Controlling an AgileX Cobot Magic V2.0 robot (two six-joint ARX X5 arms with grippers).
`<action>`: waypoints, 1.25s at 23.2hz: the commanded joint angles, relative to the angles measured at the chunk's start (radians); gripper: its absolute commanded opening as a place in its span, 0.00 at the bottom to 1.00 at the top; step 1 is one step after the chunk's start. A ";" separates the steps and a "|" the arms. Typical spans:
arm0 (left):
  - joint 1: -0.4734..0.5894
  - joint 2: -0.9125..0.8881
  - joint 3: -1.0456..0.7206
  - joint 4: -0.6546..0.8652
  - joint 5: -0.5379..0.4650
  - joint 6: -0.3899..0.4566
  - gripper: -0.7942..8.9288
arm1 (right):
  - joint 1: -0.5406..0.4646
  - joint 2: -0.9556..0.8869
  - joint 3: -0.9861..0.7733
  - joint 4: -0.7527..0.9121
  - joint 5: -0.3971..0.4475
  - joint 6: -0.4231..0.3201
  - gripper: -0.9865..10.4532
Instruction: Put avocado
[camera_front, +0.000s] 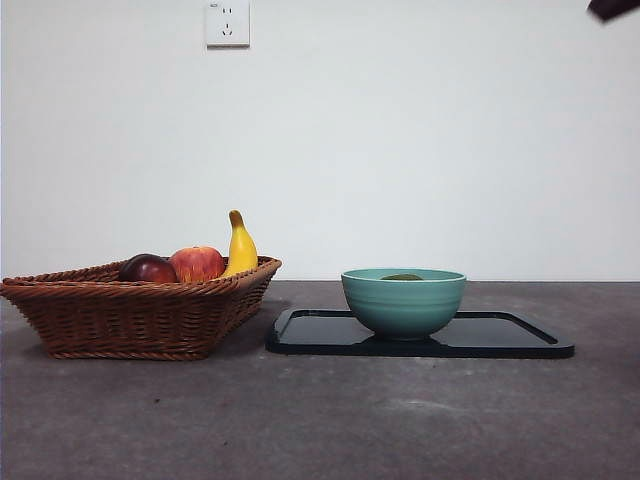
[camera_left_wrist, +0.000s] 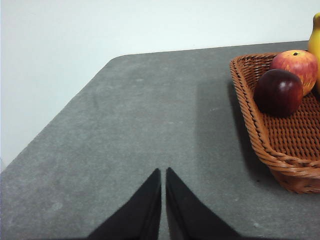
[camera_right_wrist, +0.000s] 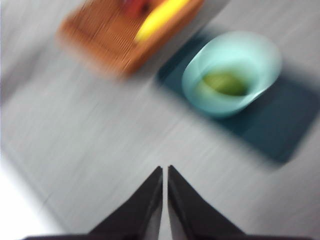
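Note:
The avocado (camera_front: 403, 277) lies inside the teal bowl (camera_front: 403, 303); only its dark green top shows above the rim in the front view. In the blurred right wrist view the avocado (camera_right_wrist: 225, 83) sits in the bowl (camera_right_wrist: 260, 55). My right gripper (camera_right_wrist: 165, 172) is shut and empty, high above the table and away from the bowl. It shows as a black tip (camera_front: 612, 8) at the top right corner of the front view. My left gripper (camera_left_wrist: 163, 175) is shut and empty over bare table beside the basket (camera_left_wrist: 250, 115).
The bowl stands on a black tray (camera_front: 500, 335). A wicker basket (camera_front: 130, 315) at the left holds a dark red-purple fruit (camera_front: 148, 269), a red apple (camera_front: 198, 263) and a banana (camera_front: 240, 247). A white wall stands behind the grey table.

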 joint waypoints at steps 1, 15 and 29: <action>0.004 -0.002 -0.020 -0.006 -0.002 -0.010 0.10 | -0.154 -0.085 -0.044 0.181 0.001 -0.040 0.09; 0.004 -0.002 -0.020 -0.006 -0.002 -0.010 0.10 | -0.495 -0.568 -0.721 0.739 0.132 0.005 0.09; 0.004 -0.002 -0.020 -0.006 -0.002 -0.010 0.10 | -0.477 -0.673 -0.861 0.682 0.136 0.056 0.09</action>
